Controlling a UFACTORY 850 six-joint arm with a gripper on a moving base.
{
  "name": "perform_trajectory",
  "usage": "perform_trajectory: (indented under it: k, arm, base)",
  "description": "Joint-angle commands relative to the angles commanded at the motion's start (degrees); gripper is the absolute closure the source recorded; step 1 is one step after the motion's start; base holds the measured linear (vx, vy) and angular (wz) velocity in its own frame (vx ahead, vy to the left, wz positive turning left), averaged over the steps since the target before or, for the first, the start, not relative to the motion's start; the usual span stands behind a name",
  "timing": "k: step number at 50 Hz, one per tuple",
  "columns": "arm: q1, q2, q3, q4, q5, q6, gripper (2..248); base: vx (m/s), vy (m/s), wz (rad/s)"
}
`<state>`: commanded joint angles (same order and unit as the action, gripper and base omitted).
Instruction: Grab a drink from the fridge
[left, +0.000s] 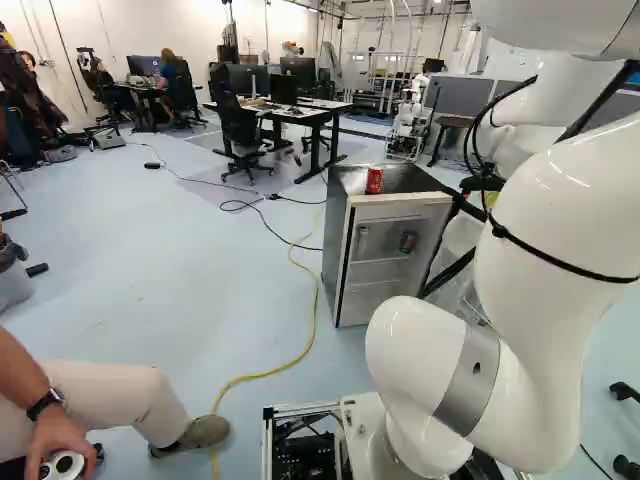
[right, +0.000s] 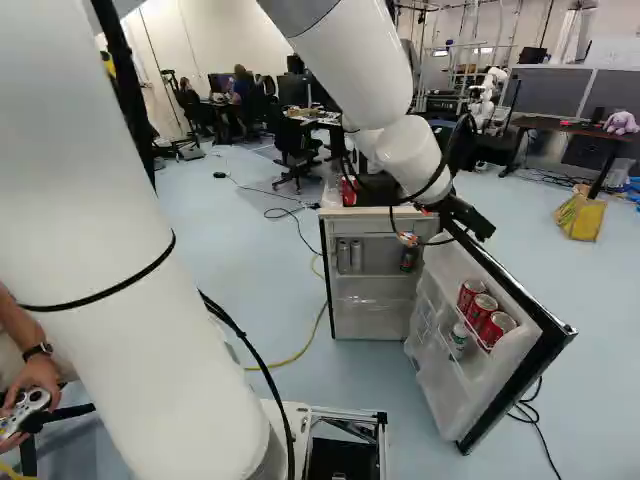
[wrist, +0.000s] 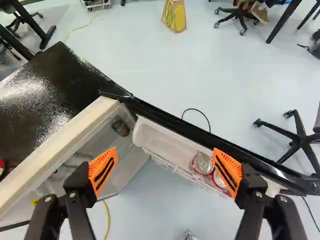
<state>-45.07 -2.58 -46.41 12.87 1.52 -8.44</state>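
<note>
The fridge (left: 336, 235) stands ahead of the base, its black top carrying 1 red can (left: 374, 181). Its door (right: 545, 355) is hinged on the right and swung open toward the near right. A yellow bag (right: 580, 216) sits on the floor to the far right; what it holds, I cannot tell.

The gripper (right: 456, 223) hangs above the front of the fridge and the door, its 2 fingers spread wide apart with nothing between them.

The drinks are in 2 places inside. In the body, the upper compartment holds 2 pale cans (right: 343, 257) side by side at the left and 1 dark can (right: 408, 259) at the right. In the door, 3 red cans (right: 482, 312) stand in a row in the upper rack, running from far to near, and 1 small bottle (right: 459, 335) with a green label sits lower down.
</note>
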Motion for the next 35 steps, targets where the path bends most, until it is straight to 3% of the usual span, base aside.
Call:
perform_trajectory:
  k: [35]
  arm:
    - [-5.26, -6.17, -6.63, 3.66, -4.06, 0.00, 3]
  base:
    - [0.000, 0.000, 0.000]
